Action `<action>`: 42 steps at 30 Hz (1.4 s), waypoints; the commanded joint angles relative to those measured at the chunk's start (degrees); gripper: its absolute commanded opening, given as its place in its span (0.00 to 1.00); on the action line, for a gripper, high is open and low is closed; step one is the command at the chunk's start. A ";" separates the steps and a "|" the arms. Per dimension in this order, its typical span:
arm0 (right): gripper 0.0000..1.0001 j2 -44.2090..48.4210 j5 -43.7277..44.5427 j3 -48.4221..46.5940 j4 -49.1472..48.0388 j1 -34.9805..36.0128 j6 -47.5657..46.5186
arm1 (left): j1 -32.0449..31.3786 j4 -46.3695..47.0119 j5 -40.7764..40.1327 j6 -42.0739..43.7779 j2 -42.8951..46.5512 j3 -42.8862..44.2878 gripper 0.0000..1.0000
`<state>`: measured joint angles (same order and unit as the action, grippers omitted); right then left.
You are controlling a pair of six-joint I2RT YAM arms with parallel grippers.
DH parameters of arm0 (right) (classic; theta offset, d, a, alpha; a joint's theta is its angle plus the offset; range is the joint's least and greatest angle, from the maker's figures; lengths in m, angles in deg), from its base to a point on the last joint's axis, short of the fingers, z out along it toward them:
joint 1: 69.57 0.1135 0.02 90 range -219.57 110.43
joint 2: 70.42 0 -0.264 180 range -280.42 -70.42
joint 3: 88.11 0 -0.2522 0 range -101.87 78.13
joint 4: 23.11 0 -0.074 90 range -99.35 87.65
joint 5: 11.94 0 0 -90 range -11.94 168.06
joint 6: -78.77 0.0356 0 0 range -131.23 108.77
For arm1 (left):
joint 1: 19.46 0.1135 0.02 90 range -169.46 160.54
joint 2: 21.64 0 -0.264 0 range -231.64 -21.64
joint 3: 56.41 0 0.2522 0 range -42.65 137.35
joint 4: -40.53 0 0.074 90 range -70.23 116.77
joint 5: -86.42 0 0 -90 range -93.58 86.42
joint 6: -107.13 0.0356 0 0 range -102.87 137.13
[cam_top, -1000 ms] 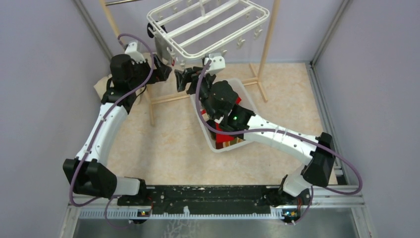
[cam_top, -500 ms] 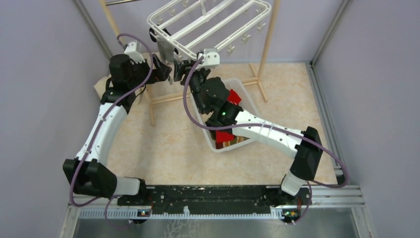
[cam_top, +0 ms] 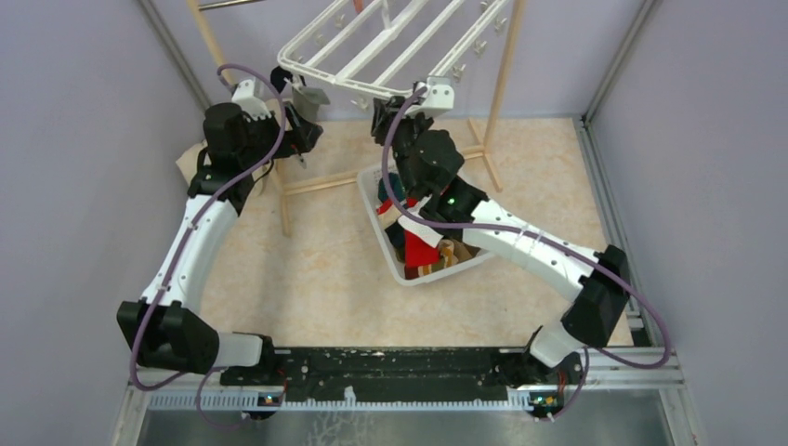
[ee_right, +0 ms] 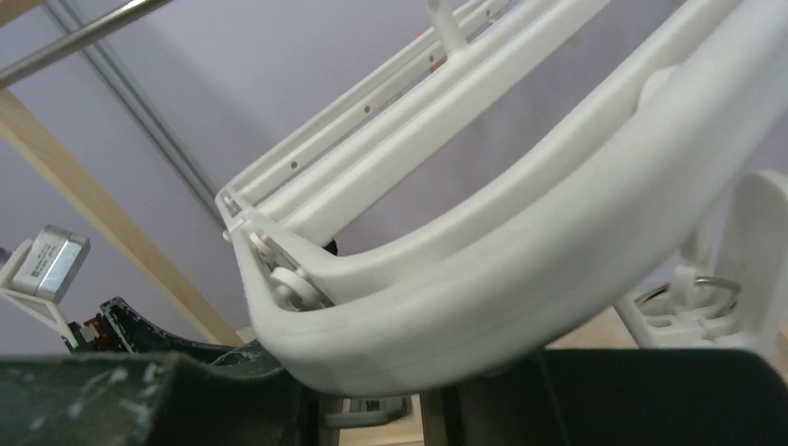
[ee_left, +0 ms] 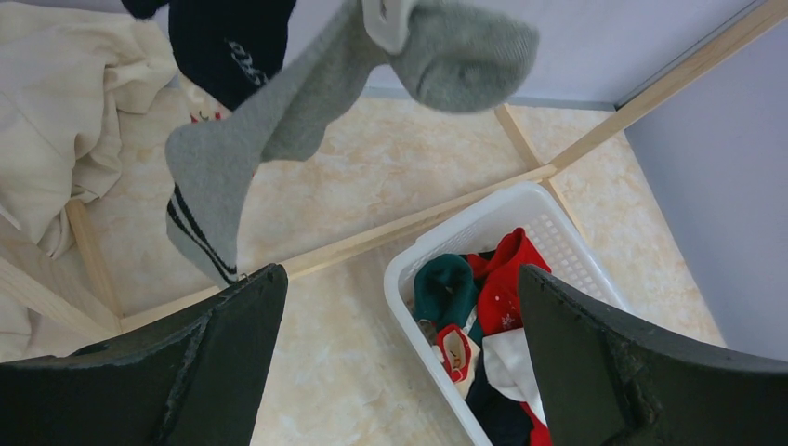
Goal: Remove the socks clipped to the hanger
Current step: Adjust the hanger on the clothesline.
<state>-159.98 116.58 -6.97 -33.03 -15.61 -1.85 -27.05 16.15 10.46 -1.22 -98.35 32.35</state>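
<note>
1. Left gripper (ee_left: 400, 279): jaws spread wide, nothing between them.
2. Grey sock (ee_left: 279, 121), dark stripes at one end, hangs from a white clip (ee_left: 386, 19) at 12 o'clock in the left wrist view. It trails down toward 10 o'clock and ends above the left finger, apart from it.
3. Navy sock (ee_left: 228, 46) hangs just behind the grey sock, at 11 o'clock.
4. Top view: hanger (cam_top: 390, 42) at 12 o'clock, tilted. The grey sock dangles at its near-left corner, just beside the left gripper, roughly 1 o'clock from it.
5. Right gripper (cam_top: 386, 116) sits under the hanger's near rim. In the right wrist view the rim crosses close over the gap between the dark fingers. Cannot tell whether they pinch it or merely sit below it.
6. Basket (ee_left: 567, 243) lies at 5 o'clock in the left wrist view, below both grippers. It holds a red sock (ee_left: 506, 279) among other loose ones.
7. Cream cloth (ee_left: 56, 111) at 9 o'clock, beside a wooden pole (ee_left: 400, 232).
</note>
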 commanded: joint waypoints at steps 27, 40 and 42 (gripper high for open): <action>0.28 8.70 -25.44 0.04 12.02 -29.64 20.41 | 0.48 -7.23 3.75 -0.09 11.22 2.60 0.99; 0.29 2.97 -31.31 -4.24 10.62 -37.15 23.49 | 0.48 -12.03 7.13 -0.99 17.10 1.35 0.99; 0.29 1.99 -32.12 -5.03 10.23 -38.51 24.16 | 0.48 -12.67 7.14 -1.07 17.77 1.16 0.99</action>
<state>-157.20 86.99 -7.54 -19.18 -51.57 20.53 -27.05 5.47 16.10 -1.72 -82.44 32.70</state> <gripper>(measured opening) 0.286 0.988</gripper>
